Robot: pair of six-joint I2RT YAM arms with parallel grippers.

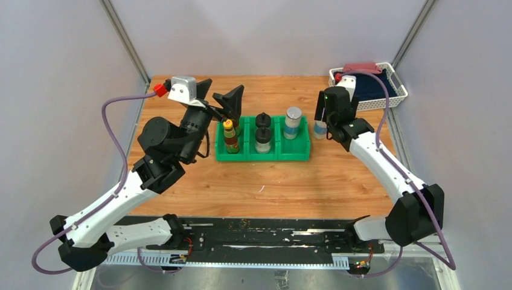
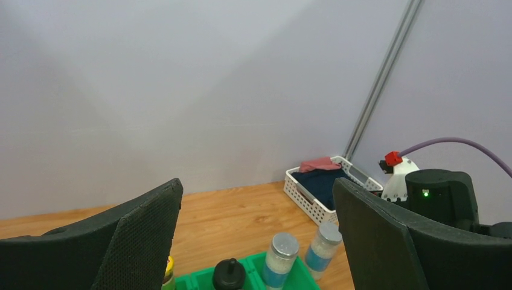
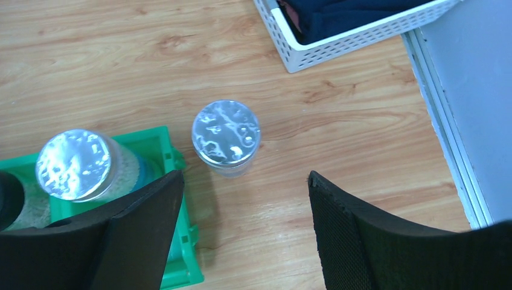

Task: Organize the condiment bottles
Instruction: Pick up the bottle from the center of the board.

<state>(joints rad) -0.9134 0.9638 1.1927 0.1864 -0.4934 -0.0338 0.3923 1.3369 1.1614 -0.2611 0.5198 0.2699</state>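
Wooden table (image 1: 259, 181) carried a green three-compartment bin (image 1: 264, 156) at centre and a white basket (image 1: 395, 90) of dark and red cloth at the far right corner. Bin left compartment: brown yellow-capped bottle (image 1: 230, 138); anything behind it was hidden by fingers. Middle compartment: rear black-knob bottle (image 1: 262, 119) and front black-knob bottle (image 1: 262, 141). Right compartment: binned shaker (image 1: 293, 122), silver lid. Loose shaker (image 3: 226, 138) stood on the table just right of the bin. All bottles were upright, long axes vertical, lids up. Left gripper (image 1: 217, 95) was spread wide, empty, above the left compartment. Right gripper (image 3: 243, 199) was spread wide, empty, above the loose shaker.
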